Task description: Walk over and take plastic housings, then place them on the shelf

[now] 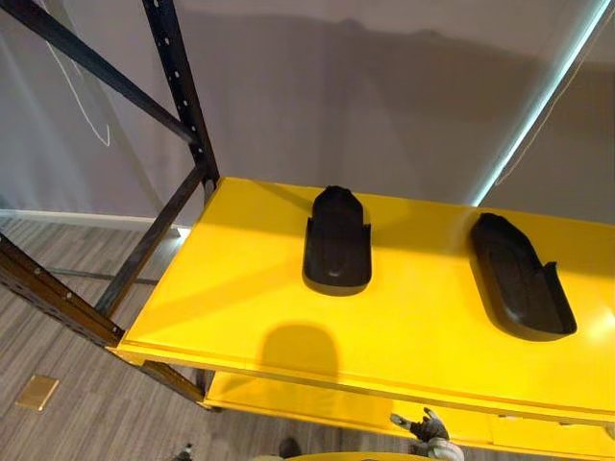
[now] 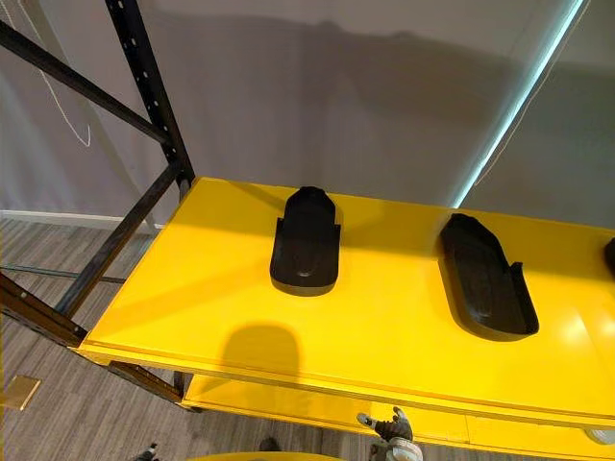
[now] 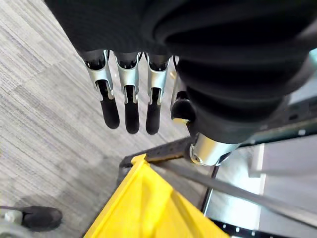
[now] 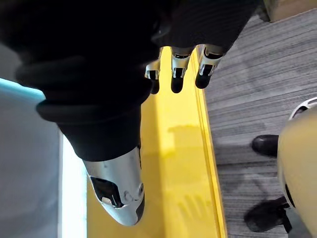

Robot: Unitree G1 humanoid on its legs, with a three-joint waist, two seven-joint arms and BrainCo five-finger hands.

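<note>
**2 housings lying on the shelf, both robot hands hanging empty**

At the far left the dark rack frame [image 1: 178,86] is rising beside the yellow shelf [image 1: 240,307]. Its braces are crossing above the grey floor [image 1: 86,423], where a small brass plate [image 1: 36,392] is lying. The left robot hand [image 3: 131,106] is hanging over that floor near a corner of the shelf, fingers straight and relaxed, holding nothing.

Moving right, the 1st plastic housing [image 1: 337,240] is lying flat near the shelf's middle. The 2nd housing [image 1: 521,277] is lying well apart from it, turned at an angle. A dark sliver at the right border of the right eye view may be a 3rd, but I cannot tell. The right robot hand [image 4: 178,74] is hanging over the front edge of what looks like a lower yellow level [image 1: 288,399], fingers likewise straight and empty.

The main risk, as I am judging it, is coming from the surface. The shelf top is looking smooth and glossy, so nothing is stopping a housing from sliding if an arm is brushing it or the frame is getting bumped. Both robot hands are hanging close to yellow edges, so a turn or a step could be catching fingers there.

Behind, a plain grey wall [image 1: 384,96] is closing off the room, with a thin light strip [image 1: 543,110] running diagonally up the right
</note>
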